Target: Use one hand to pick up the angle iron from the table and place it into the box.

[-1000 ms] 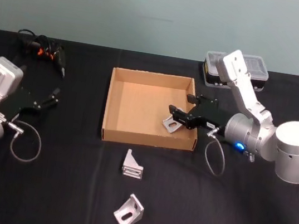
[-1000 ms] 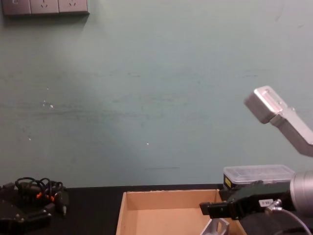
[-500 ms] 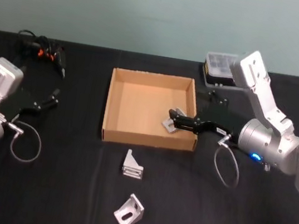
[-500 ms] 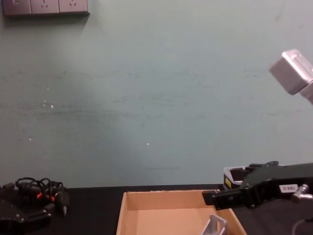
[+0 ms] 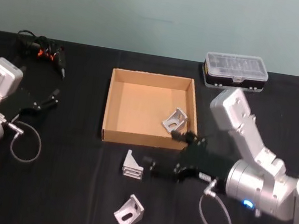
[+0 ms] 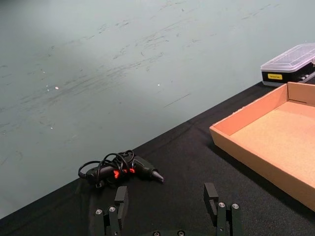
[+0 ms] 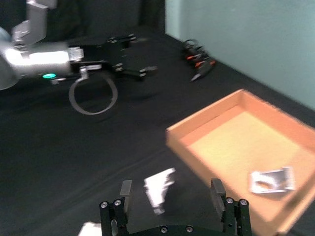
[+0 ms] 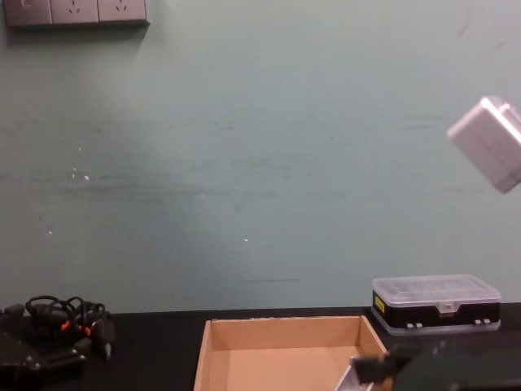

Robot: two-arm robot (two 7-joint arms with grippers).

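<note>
Backdrop: teal wall (image 5: pixel 153 11) behind a black bench (image 5: pixel 70 190).
Far left: my left fingers (image 5: pixel 51 100) rest low over the bench, well left of the box, spread apart with nothing between them.
Back left: a corded tool (image 5: pixel 40 50) with orange marks lies in a tangle of its own black cable near the wall.
Centre: the box (image 5: pixel 145 139) sits flat on the bench, open at the top.
Inside the box: the boxed angle iron (image 5: pixel 175 120) lies on the cardboard floor, close to the right wall and toward the front.
Front of the box: the middle angle iron (image 5: pixel 132 165) sits on the bench just outside the front wall; the near angle iron (image 5: pixel 129 210) lies closer to me, apart from it.
Right of centre: my right fingers (image 5: pixel 151 168) hang low over the bench, just beside the middle angle iron, spread wide and gripping nothing; whether they touch it I cannot tell.
Back right: a clear-lidded case (image 5: pixel 235 71) stands beyond the box's rear right corner.
</note>
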